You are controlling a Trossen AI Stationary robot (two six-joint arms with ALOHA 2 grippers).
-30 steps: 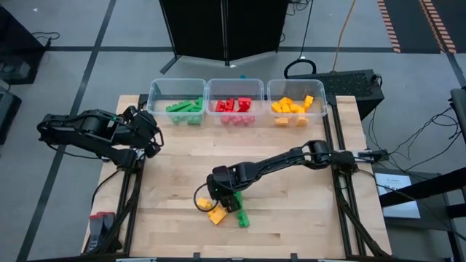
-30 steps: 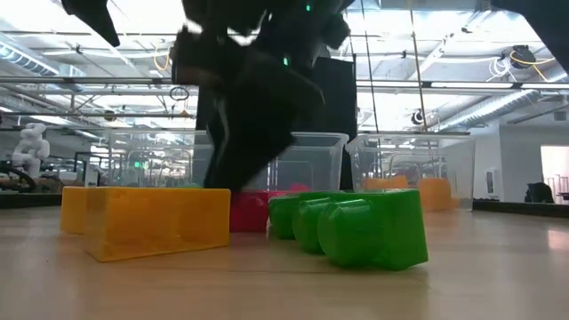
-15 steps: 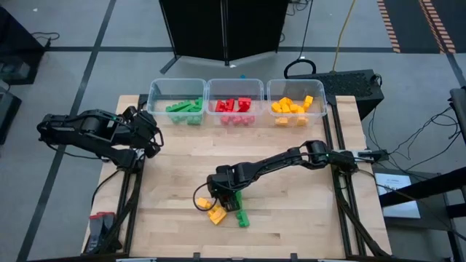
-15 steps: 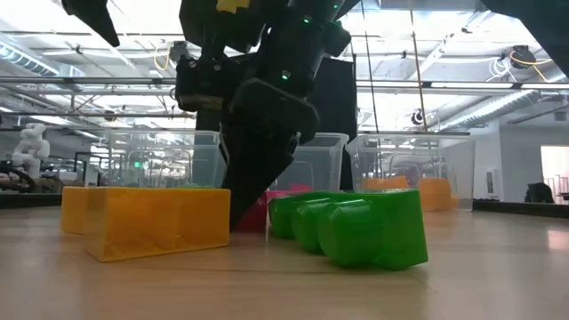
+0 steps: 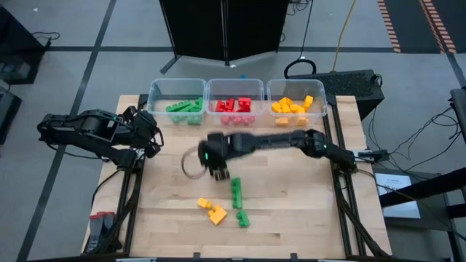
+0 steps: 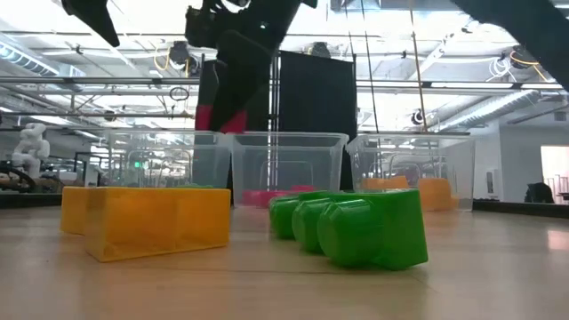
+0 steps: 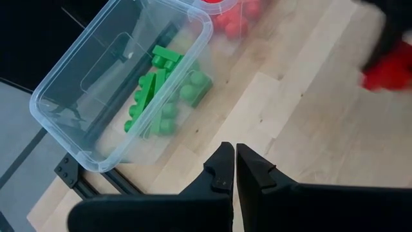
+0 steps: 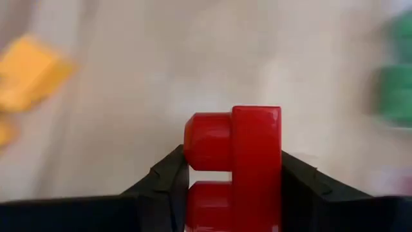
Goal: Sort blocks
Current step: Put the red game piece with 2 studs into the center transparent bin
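While the right gripper [image 8: 233, 177] clamps a red block [image 8: 238, 167], studs apparently pointing sideways across its fingers, it has risen from the front-edge blocks [image 5: 237, 204] toward mid-tabletop [image 5: 291, 211]. Left gripper [image 7: 232, 169] rests closed by the left edge.

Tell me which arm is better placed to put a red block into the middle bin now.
The right arm. Its gripper is shut on a red block, lifted above the table. The middle bin already holds red blocks. The left gripper is shut and empty beside the green bin.
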